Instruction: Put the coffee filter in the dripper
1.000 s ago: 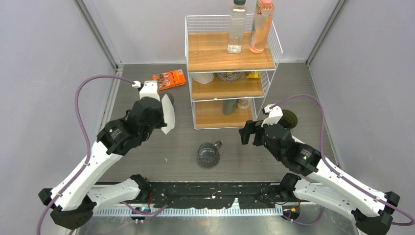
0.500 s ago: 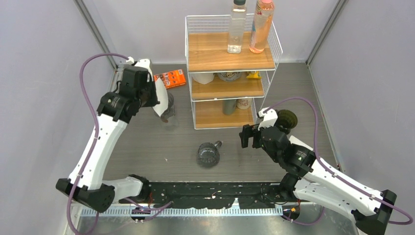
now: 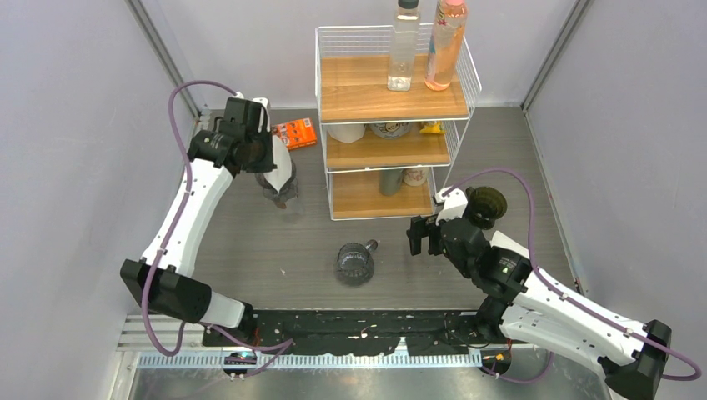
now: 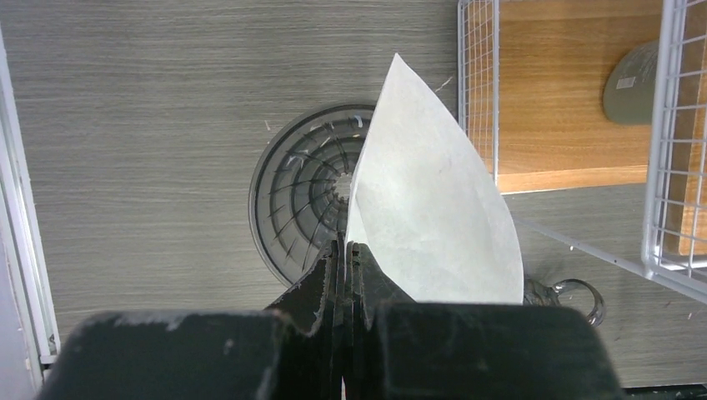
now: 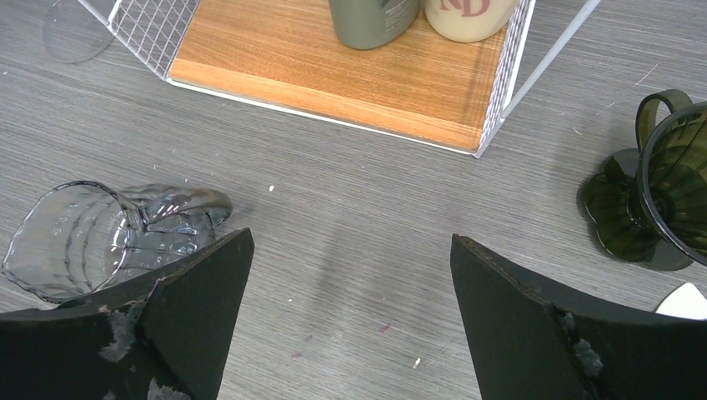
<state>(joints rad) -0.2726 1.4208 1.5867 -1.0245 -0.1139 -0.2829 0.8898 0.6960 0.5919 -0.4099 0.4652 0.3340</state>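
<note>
A white paper coffee filter [image 4: 433, 208] hangs pinched at its lower edge in my left gripper [image 4: 343, 246], which is shut on it. Directly beneath it a grey ribbed dripper [image 4: 300, 196] stands on the table, its right half covered by the paper. From above, the filter [image 3: 283, 169] and my left gripper [image 3: 268, 162] are over the dripper [image 3: 282, 193], left of the shelf. My right gripper [image 5: 350, 237] stands wide open over bare table with nothing between its fingers; in the top view this gripper [image 3: 419, 233] is right of centre.
A white wire rack with wooden shelves [image 3: 392, 100] holds bottles and cups at the back. A glass jug [image 3: 354, 262] lies at mid table. A dark green cup with a handle [image 5: 667, 196] stands beside my right arm. An orange packet [image 3: 288, 133] lies behind the left gripper.
My left arm has swung back, carrying the filter from mid-left of the table to above the grey dripper. The right gripper has shifted slightly and stays open.
</note>
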